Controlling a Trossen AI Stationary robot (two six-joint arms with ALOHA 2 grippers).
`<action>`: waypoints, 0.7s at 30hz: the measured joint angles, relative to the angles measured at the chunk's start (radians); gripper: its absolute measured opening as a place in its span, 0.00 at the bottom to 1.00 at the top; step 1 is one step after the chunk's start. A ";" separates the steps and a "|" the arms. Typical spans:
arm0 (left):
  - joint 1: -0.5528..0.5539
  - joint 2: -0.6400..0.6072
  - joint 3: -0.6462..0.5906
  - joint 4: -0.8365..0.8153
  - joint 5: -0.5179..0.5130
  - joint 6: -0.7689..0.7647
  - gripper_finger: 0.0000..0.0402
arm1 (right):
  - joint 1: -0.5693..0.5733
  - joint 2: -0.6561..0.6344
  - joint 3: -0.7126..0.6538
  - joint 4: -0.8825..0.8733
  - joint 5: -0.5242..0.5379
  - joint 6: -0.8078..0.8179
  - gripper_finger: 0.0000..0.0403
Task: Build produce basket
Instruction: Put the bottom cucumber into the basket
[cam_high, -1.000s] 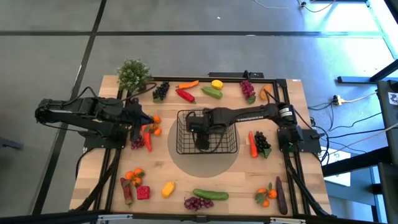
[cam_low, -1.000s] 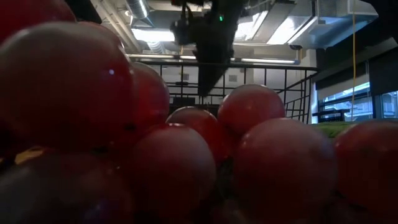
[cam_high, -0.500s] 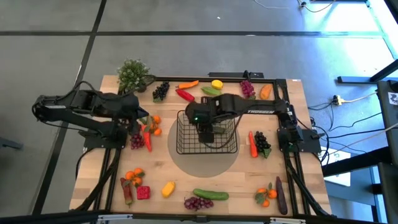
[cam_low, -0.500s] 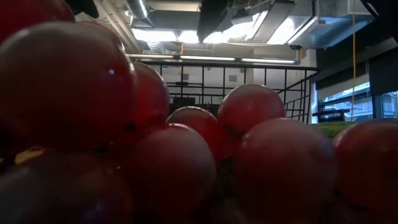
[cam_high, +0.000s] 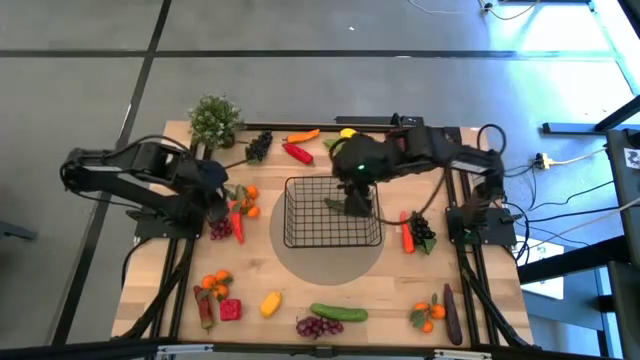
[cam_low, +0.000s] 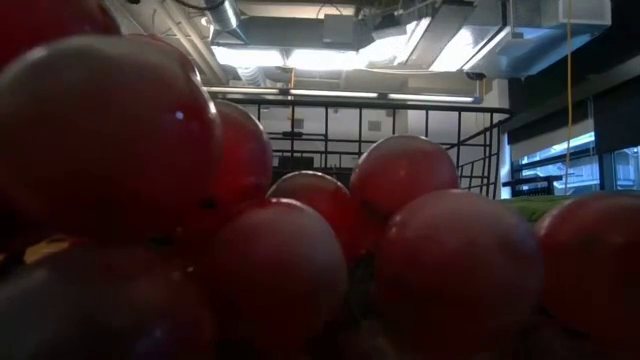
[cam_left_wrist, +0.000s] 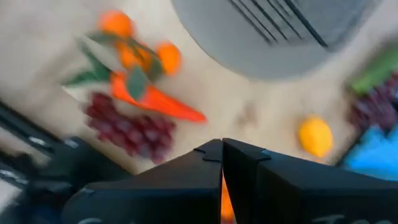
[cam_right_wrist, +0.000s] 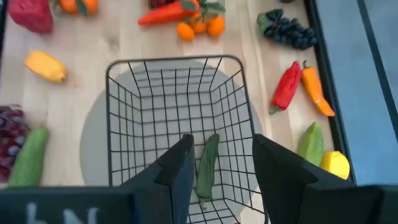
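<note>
The black wire basket (cam_high: 290, 215) stands on a grey round mat (cam_high: 330, 262) at the table's middle. A green cucumber (cam_right_wrist: 207, 163) lies on the basket's floor. My right gripper (cam_right_wrist: 222, 171) hangs open high above it, over the basket's far right part (cam_high: 353, 200), touching nothing. My left gripper (cam_high: 221, 196) is shut at the table's left, above oranges (cam_high: 247, 192), a red-orange piece (cam_left_wrist: 155, 102) and purple grapes (cam_left_wrist: 127, 127). Other produce lies loose round the table. Red grapes (cam_low: 300, 250) fill the low view.
A potted plant (cam_high: 213, 118) stands at the far left corner. Peppers, dark grapes (cam_high: 258, 146) and a lemon lie along the far edge. A carrot (cam_high: 407, 232) lies right of the basket. A cucumber (cam_high: 338, 312), grapes and a yellow pepper (cam_high: 270, 303) lie along the near edge.
My right gripper has risen out of the basket and drawn toward the table's far right, its fingers as wide apart as before. The cucumber stays on the basket's floor. My left arm has kept about the same height and its wrist has turned, the gripper still shut over the same spot.
</note>
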 joint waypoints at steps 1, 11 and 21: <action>0.000 0.005 0.000 0.002 0.038 0.002 0.00 | 0.003 -0.010 0.000 0.000 0.000 0.000 0.37; -0.001 0.063 -0.001 0.000 0.209 -0.002 0.07 | 0.006 -0.047 -0.002 -0.005 -0.001 -0.009 0.37; -0.016 0.093 -0.002 0.001 0.241 0.128 0.21 | 0.006 -0.049 -0.002 -0.085 -0.169 -0.029 0.37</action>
